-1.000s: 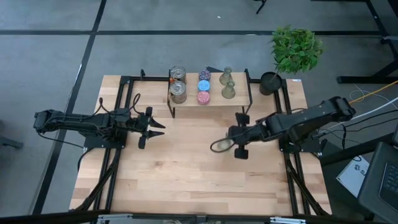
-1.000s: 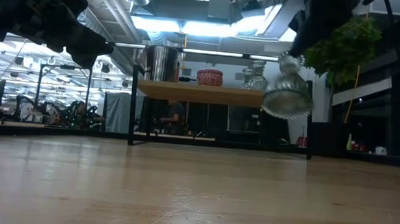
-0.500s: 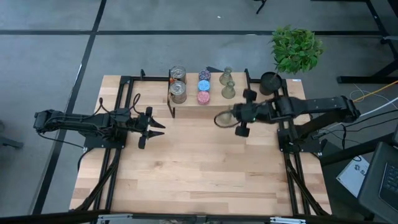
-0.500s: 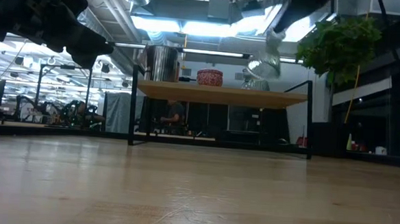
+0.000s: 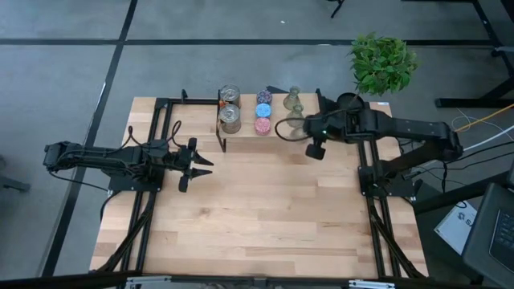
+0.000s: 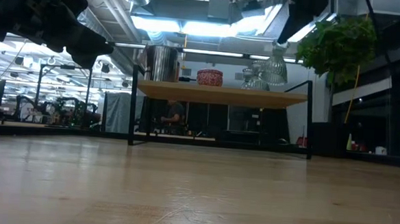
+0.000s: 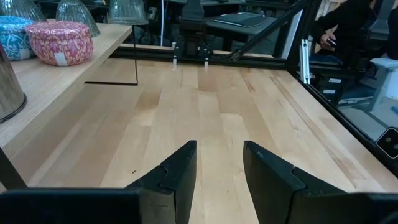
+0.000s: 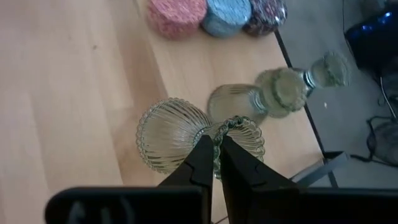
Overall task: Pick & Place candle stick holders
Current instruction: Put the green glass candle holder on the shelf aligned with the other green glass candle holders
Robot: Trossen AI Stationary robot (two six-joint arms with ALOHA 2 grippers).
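Two olive-green ribbed glass vase holders already stand at the right end of the raised wooden shelf in the high view, and a third olive-green ribbed glass vase holder hangs at the shelf's front edge, clamped in the right gripper. Beside them sit three round speckled-top holders in purple, blue and pink, then two silvery can-like cylinders. Over on the left, the left gripper waits above the bare wooden table, well away from the shelf, fingers parted. A black pot with a green plant stands at the table's far right corner.

Low view now: the held vase is upright, its base just above the shelf top, next to the other glass vases; the silver cylinder and pink holder show too.

Left wrist: its two dark fingers apart over empty planks, nothing between them.

Right wrist: fingers pinched tight on the held vase's top rim.
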